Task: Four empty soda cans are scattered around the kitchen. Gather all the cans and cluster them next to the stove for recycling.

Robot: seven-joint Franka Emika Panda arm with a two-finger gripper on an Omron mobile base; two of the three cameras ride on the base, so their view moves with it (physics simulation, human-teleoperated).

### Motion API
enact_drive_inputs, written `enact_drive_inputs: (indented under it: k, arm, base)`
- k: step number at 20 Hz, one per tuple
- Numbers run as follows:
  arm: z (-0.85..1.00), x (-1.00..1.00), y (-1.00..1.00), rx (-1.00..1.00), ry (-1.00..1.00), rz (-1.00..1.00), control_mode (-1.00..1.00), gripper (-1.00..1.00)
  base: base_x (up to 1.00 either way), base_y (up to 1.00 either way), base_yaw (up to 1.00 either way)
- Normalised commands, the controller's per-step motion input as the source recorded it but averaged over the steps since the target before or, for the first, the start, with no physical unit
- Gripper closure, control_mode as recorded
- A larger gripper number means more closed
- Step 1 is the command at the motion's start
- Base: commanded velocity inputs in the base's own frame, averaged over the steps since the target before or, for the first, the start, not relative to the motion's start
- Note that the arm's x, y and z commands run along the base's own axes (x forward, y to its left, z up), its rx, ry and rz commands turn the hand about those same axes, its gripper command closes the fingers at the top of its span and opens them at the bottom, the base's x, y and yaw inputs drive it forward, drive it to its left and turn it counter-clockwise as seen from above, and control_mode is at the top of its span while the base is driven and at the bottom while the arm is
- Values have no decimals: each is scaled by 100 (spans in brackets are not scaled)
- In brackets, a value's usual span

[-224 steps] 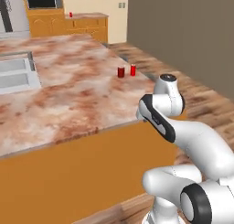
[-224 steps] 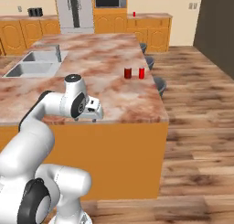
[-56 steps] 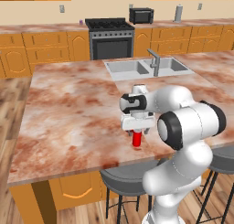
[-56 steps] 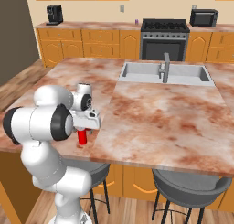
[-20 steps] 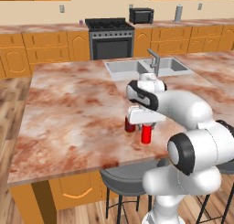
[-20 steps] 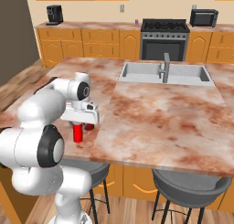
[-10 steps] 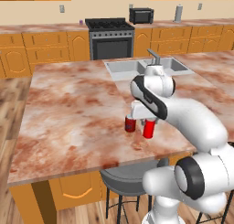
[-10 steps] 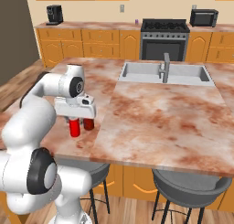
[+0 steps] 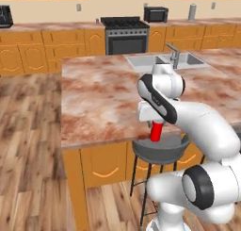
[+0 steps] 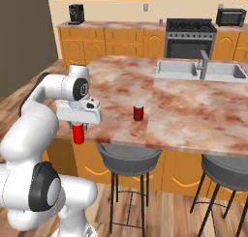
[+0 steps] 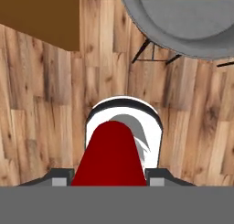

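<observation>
My gripper (image 9: 156, 127) is shut on a red soda can (image 9: 156, 131) and holds it upright just past the island's near edge, above the floor beside a grey stool. From the right base view the held can (image 10: 78, 133) hangs under the gripper (image 10: 77, 128) off the counter's left front corner. In the hand view the can (image 11: 112, 154) sits between the fingertips of the gripper (image 11: 109, 176), with plank floor below. A second red can (image 10: 138, 112) stands on the island counter (image 10: 193, 110). The stove (image 9: 124, 34) (image 10: 189, 37) is at the far wall.
Grey bar stools (image 9: 160, 150) (image 10: 128, 156) (image 10: 227, 169) stand along the island's near side. A sink with faucet (image 10: 203, 69) (image 9: 164, 61) is set in the island. A black microwave (image 9: 156, 14) (image 10: 231, 17) sits right of the stove. Open wood floor (image 9: 28, 131) lies left of the island.
The whole picture has shifted, so the base has driven. The held can has left the counter beside the second can and now hangs past the island's edge.
</observation>
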Motion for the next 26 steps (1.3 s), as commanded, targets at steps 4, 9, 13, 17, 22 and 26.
enact_drive_inputs:
  k: [4, 9, 13, 17, 22, 26]
  arm:
    - [0, 0, 0, 0, 0, 0, 100, 100]
    - [0, 0, 0, 0, 0, 0, 100, 100]
    - [0, 0, 0, 0, 0, 0, 100, 100]
    - [0, 0, 0, 0, 0, 0, 100, 100]
    - [0, 0, 0, 0, 0, 0, 100, 100]
    - [0, 0, 0, 0, 0, 0, 100, 100]
  base:
    - [-31, 100, 2]
    - [-1, 100, 0]
    - [0, 100, 0]
    - [3, 100, 0]
    - [53, 100, 0]
    - [100, 100, 0]
